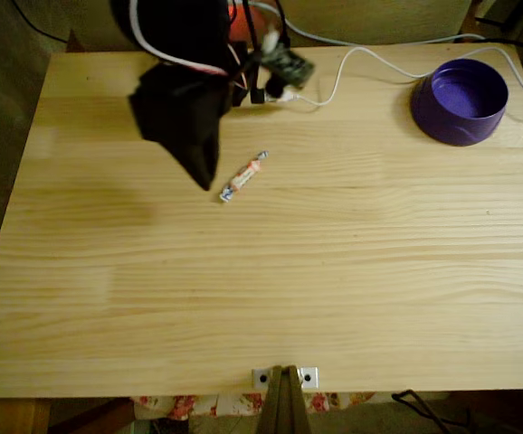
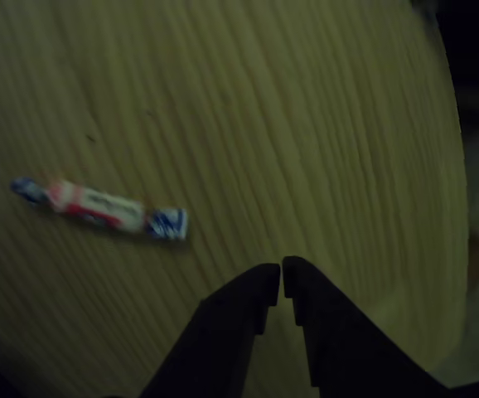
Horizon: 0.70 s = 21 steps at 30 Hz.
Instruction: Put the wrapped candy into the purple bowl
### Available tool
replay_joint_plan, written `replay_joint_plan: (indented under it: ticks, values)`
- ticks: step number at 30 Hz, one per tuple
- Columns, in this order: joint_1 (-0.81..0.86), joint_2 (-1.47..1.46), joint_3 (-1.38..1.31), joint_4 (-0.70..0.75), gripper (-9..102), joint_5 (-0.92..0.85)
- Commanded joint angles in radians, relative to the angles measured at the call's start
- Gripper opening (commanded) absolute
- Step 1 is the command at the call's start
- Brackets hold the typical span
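Arm poised over the table, candy lying loose.
The gripper (image 2: 282, 272) hangs with fingertips nearly together, holding nothing; the wrapped candy (image 1: 244, 176) lies diagonally just beside it, well apart from the purple bowl (image 1: 460, 101).

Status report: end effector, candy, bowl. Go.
End effector shut, empty, above the table. Wrapped candy lies loose beside it, untouched. Purple bowl at far right corner, nothing between.
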Motion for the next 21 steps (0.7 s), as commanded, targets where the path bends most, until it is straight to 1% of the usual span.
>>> replay_joint_plan:
  ticks: [1, 4, 7, 9, 12, 16, 18, 21]
  values:
    - [-0.144, -0.011, -0.112, 0.04, 0, -0.003]
    - [-0.236, -0.041, -0.147, 0.087, 0, -0.003]
    - [-0.311, -0.015, -0.121, 0.098, 0, -0.017]
    - [-0.341, -0.058, -0.126, 0.13, 0, -0.032]
    - [-0.333, -0.137, -0.132, 0.143, 0, -0.103]
    - [-0.288, -0.212, -0.127, 0.089, 1, -0.212]
    - [-0.27, -0.256, -0.143, 0.091, 2, -0.247]
    - [-0.232, -0.314, -0.178, 0.117, 8, -0.293]
